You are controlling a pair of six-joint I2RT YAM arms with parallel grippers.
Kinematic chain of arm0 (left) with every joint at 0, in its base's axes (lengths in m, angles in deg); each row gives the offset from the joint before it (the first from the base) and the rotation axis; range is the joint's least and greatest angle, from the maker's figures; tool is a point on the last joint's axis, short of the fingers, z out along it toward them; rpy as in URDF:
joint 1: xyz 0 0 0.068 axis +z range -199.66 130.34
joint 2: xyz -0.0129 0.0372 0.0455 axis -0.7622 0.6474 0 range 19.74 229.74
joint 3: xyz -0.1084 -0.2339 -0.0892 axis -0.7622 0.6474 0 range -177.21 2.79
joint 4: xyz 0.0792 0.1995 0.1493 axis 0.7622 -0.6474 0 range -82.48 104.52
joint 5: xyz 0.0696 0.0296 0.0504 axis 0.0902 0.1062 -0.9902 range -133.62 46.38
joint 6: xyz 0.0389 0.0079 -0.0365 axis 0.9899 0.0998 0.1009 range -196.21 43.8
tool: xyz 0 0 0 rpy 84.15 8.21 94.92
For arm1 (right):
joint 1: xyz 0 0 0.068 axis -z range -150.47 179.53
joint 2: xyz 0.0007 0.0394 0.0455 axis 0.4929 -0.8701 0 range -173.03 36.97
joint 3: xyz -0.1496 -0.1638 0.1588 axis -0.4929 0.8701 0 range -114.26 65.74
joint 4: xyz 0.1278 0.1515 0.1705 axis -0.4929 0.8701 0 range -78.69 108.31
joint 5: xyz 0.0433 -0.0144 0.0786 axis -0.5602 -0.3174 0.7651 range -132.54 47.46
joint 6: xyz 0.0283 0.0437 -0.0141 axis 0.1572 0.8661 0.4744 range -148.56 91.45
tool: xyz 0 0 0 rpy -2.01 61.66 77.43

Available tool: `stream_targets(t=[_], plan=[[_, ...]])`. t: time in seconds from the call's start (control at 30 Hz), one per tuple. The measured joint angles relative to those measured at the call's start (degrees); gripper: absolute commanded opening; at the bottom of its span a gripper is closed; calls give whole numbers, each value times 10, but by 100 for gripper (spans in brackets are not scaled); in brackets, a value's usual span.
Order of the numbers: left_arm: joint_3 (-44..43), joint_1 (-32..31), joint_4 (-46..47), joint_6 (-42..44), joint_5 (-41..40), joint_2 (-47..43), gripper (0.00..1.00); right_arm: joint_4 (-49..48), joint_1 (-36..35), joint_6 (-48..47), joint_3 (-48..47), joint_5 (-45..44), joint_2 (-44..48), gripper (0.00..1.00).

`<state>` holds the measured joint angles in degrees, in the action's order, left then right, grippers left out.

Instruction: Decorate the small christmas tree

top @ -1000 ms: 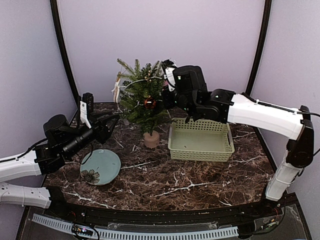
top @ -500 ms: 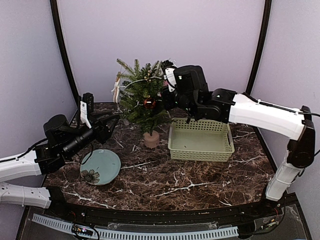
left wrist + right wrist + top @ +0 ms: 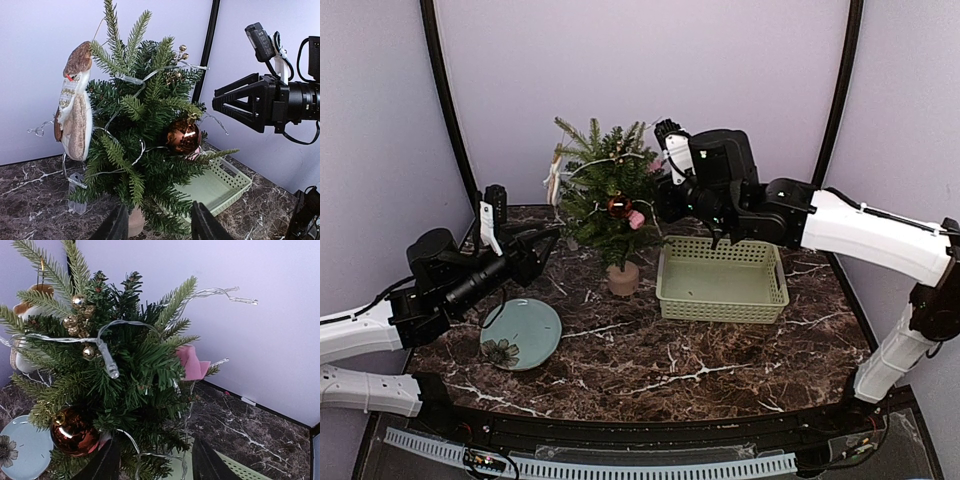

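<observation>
Evidently the small christmas tree (image 3: pixel 605 205) stands upright toward the back of the tabletop (image 3: pixel 650 350), its pot (image 3: pixel 623 278) just beside the left wall of the green basket (image 3: pixel 722 280). It already carries a copper ball (image 3: pixel 183 136), an owl-like figure (image 3: pixel 74 107), a pink piece (image 3: pixel 192 363) and a clear light string (image 3: pixel 107 362).

The right gripper (image 3: pixel 155 465) hangs close to the tree's right side, its 2 fingers apart with nothing between them. The left gripper (image 3: pixel 157 227) points at the tree from the left, near but not touching, fingers likewise apart and empty.

The tree is probably light and top-heavy on that small pot, so a sideways push on the crown could tip it. The branches look springy and will give under the fingers instead of resisting. The stiff parts are the pot and the short trunk; steadying it there seems safest, while anything hung belongs on an outer branch tip. The ball looks glossy, likely slick and breakable.
</observation>
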<state>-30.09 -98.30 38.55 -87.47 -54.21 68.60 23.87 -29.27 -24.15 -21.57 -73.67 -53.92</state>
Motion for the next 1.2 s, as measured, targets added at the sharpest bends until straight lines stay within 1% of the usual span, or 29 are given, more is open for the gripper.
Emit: stream_targets(t=[0.03, 0.1, 0.13, 0.17, 0.2, 0.23, 0.27, 0.33, 0.43, 0.53, 0.7, 0.83, 0.93, 1.03, 1.2], plan=[[-1, 0, -2, -1, 0, 0, 48, 0, 0, 2, 4, 6, 6, 57], [-3, 0, -7, -4, 0, 0, 55, 0, 0, 6, 13, 17, 17, 63], [-6, 0, -12, -7, -2, 0, 62, 0, 0, 6, 18, 22, 24, 66], [-10, 0, -19, -9, -4, 0, 66, -1, 0, 7, 22, 29, 32, 70], [-14, 0, -23, -12, -6, 0, 75, -1, 0, 9, 26, 33, 41, 76], [-21, 0, -35, -16, -8, 0, 80, -2, 0, 11, 31, 41, 50, 81], [-29, 0, -48, -19, -11, 0, 89, -2, 0, 14, 36, 46, 61, 84], [-51, 0, -79, -31, -18, 0, 97, -7, 2, 20, 50, 59, 86, 90], [-89, 7, -137, -49, -23, 0, 99, -10, 15, 40, 76, 78, 130, 97], [-124, 36, -195, -71, -13, 1, 99, -19, 47, 66, 110, 101, 172, 99], [-167, 138, -280, -110, 46, 12, 99, -22, 131, 115, 191, 147, 234, 98], [-173, 240, -320, -140, 121, 38, 99, -16, 192, 150, 250, 186, 269, 98], [-173, 294, -348, -159, 153, 72, 99, -14, 225, 170, 292, 219, 293, 99], [-173, 318, -379, -170, 160, 108, 99, -14, 258, 189, 342, 256, 313, 98], [-165, 323, -395, -178, 166, 134, 99, -31, 299, 218, 438, 298, 327, 99]])
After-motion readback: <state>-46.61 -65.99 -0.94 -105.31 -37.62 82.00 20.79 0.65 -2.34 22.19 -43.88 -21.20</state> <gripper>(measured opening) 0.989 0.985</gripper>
